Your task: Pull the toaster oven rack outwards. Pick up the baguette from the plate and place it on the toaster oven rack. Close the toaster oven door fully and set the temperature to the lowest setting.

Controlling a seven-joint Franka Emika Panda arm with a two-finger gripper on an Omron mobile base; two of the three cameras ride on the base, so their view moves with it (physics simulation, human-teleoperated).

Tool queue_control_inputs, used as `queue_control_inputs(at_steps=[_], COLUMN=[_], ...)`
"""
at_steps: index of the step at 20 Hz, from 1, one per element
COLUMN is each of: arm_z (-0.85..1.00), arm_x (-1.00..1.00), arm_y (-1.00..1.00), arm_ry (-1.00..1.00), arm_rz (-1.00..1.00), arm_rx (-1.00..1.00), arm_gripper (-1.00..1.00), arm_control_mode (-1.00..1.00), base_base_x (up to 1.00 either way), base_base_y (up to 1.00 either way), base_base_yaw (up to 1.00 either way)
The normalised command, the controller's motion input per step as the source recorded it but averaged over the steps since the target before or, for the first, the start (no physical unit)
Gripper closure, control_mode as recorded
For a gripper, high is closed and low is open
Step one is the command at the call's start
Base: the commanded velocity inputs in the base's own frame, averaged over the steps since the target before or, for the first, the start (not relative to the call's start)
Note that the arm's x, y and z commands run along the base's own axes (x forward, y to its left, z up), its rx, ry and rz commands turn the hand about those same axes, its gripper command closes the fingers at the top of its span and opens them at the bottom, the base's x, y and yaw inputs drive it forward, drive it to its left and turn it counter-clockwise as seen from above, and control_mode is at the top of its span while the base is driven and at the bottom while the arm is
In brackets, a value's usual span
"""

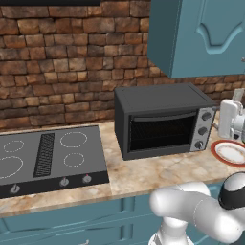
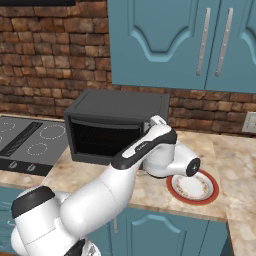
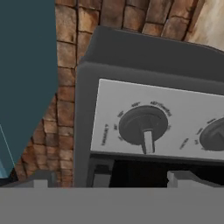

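I have the gripper with its fingers spread wide and holding nothing, close in front of the toaster oven's silver side panel, and in the hand view one round knob sits just beyond the fingertips with its pointer aimed toward them. The oven stands on the counter against the brick wall, to the right of the black cooktop, with its door shut. The red-rimmed plate lies on the counter just right of the oven, and I see no bread on the part my arm leaves uncovered.
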Motion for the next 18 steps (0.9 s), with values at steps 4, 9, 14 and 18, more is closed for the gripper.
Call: queue_control_inputs(at_steps=[4, 9, 14, 18], arm_z=[-0.18, -0.22, -0.09, -0.09], arm_x=[0.07, 0.08, 0.28, 0.16], arm_y=[-0.02, 0.00, 0.00, -0.02], arm_ry=[0.00, 0.00, -0.03, 0.00], arm_rz=[0.00, 0.00, 0.00, 0.00], arm_rx=[0.00, 0.00, 0.03, 0.20], arm_gripper=[-1.00, -1.00, -1.00, -1.00], arm_control_mode=[-1.00, -1.00, -1.00, -1.00], base_base_x=[0.00, 0.00, 0.00, 0.00], base_base_y=[0.00, 0.00, 0.00, 0.00], base_base_yaw=[0.00, 0.00, 0.00, 0.00])
